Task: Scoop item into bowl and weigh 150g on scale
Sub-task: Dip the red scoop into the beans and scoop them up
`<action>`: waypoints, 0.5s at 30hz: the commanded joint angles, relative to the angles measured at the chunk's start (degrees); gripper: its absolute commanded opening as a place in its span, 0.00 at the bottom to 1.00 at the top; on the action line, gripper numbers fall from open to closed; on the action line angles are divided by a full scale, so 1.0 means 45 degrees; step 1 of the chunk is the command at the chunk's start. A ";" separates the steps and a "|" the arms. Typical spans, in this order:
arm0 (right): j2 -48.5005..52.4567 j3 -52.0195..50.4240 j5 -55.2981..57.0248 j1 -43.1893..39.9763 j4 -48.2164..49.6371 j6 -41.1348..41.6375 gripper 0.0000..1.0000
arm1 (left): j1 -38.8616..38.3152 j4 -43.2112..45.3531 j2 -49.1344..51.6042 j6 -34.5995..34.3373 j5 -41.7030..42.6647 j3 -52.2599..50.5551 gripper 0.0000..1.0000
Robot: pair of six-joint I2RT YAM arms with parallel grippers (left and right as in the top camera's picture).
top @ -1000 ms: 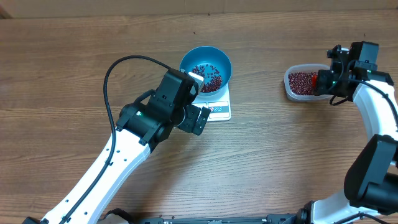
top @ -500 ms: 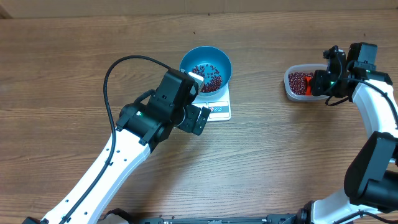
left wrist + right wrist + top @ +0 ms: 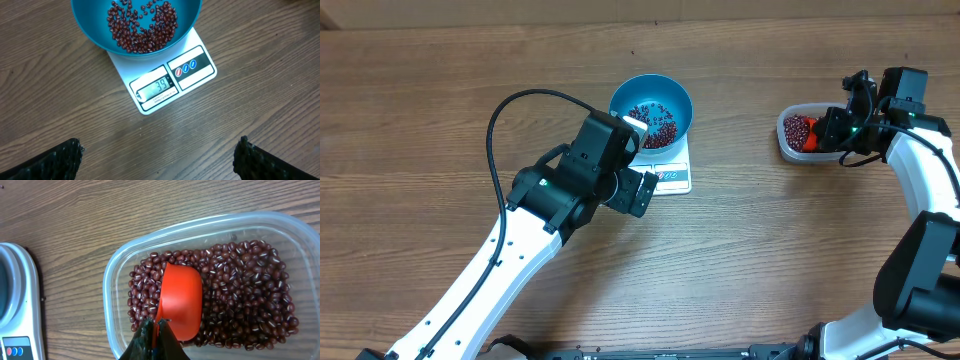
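Observation:
The blue bowl (image 3: 620, 100) stands on the white scale (image 3: 672, 178) and holds a thin layer of dark red beans (image 3: 142, 25). The scale's display (image 3: 157, 86) reads 39. My left gripper (image 3: 160, 150) hovers open over bare table just in front of the scale, with nothing between its fingers. My right gripper (image 3: 156, 325) is shut on the handle of a red scoop (image 3: 180, 300). The scoop's cup rests among the beans (image 3: 245, 290) in the clear tub (image 3: 112, 275), its rounded back towards the camera. In the overhead view the right gripper (image 3: 825, 130) is over the tub's right side.
The clear tub (image 3: 783, 140) sits on the wooden table to the right of the scale, with a gap of table between them. The left arm's black cable (image 3: 500, 120) loops over the table left of the bowl.
My right gripper has shifted a little left and moved the red scoop among the tub's beans. The left arm, bowl and scale have not moved.

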 commanded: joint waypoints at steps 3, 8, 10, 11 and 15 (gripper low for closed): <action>0.0277 -0.0136 -0.0554 0.0010 0.0073 0.0306 0.04 | -0.0019 0.0005 0.0102 0.0282 0.0053 0.0155 1.00; 0.0398 -0.0136 -0.0865 -0.0223 0.0083 0.0923 0.04 | -0.0019 0.0005 0.0102 0.0282 0.0053 0.0155 1.00; 0.0398 -0.0136 -0.1365 -0.0384 0.0087 0.0971 0.04 | -0.0019 0.0005 0.0102 0.0282 0.0053 0.0155 1.00; 0.0398 -0.0136 -0.1617 -0.0457 0.0087 0.0976 0.04 | -0.0019 0.0005 0.0102 0.0282 0.0053 0.0155 1.00; 0.0398 -0.0141 -0.1851 -0.0782 0.0136 0.1705 0.04 | -0.0019 0.0005 0.0102 0.0282 0.0053 0.0155 1.00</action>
